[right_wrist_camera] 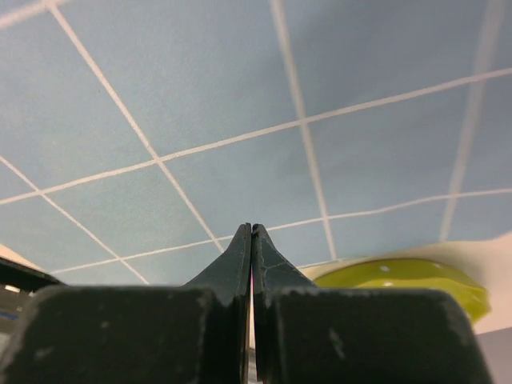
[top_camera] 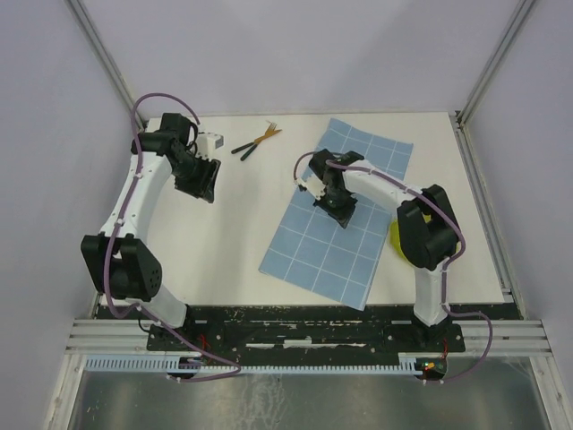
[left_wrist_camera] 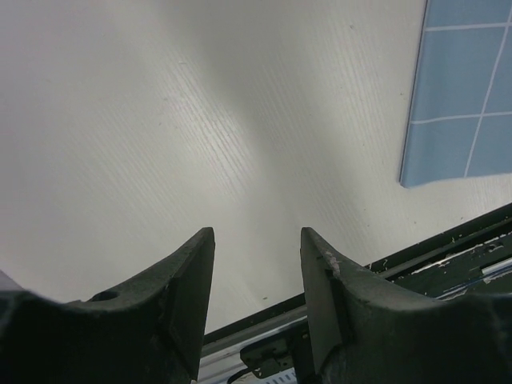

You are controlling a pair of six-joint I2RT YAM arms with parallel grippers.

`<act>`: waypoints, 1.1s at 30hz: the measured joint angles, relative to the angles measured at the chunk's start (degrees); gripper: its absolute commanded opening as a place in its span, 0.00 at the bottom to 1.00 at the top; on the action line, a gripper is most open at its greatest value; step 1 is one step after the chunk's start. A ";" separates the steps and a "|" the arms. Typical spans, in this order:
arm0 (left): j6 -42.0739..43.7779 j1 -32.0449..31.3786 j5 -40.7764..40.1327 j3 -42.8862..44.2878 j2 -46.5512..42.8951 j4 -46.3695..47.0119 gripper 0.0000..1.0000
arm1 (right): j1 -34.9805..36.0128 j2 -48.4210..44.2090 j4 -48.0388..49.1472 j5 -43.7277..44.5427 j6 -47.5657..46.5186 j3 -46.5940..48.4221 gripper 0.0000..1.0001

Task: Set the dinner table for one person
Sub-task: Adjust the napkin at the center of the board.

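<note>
On the table (top_camera: 224,235) the cloth (top_camera: 313,253) lies flat. Your right gripper (right_wrist_camera: 251,229) is closed, left gripper (left_wrist_camera: 258,234) open; lift straight, then fetch the plate (right_wrist_camera: 392,277).

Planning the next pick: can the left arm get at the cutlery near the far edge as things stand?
Probably yes: the cutlery lies close by on the table, nothing between; left fingers open, but facing away.

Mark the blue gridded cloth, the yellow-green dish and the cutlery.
blue gridded cloth (top_camera: 313,251): top external view, on its bare lower squares.
yellow-green dish (right_wrist_camera: 400,282): right wrist view, on its upper surface.
cutlery (top_camera: 243,148): top external view, on the dark handles.
</note>
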 measured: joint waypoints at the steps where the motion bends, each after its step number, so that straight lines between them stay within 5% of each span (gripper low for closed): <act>1: 0.07 -0.02 -0.15 0.00 -0.44 0.15 0.54 | 0.00 -1.14 0.96 0.61 -0.02 0.22 0.02; 8: 0.15 -1.66 -3.91 0.00 -1.31 2.91 0.54 | -1.73 2.84 5.68 6.14 0.15 16.31 0.02; 16: 0.13 -2.62 -8.76 -0.92 -1.70 4.90 0.54 | -6.93 23.85 6.84 7.93 0.85 47.84 0.02; 22: 0.13 -2.60 -11.10 -3.30 -2.93 5.16 0.54 | -8.35 23.39 5.11 5.49 0.81 43.71 0.02; 26: 0.15 -2.62 -11.61 -3.34 -3.10 5.40 0.54 | -7.30 20.20 2.34 3.23 0.50 36.65 0.26; 29: 0.15 -2.62 -12.00 -3.37 -3.10 5.68 0.54 | -6.08 15.58 0.74 1.70 -0.04 29.07 0.33; 31: 0.15 -2.60 -12.00 -3.37 -3.10 5.88 0.54 | -5.03 11.76 -0.13 1.55 -0.24 23.82 0.30; 33: 0.13 -2.60 -11.96 -3.37 -3.10 6.01 0.54 | -4.20 8.87 -0.42 1.79 -0.31 19.17 0.11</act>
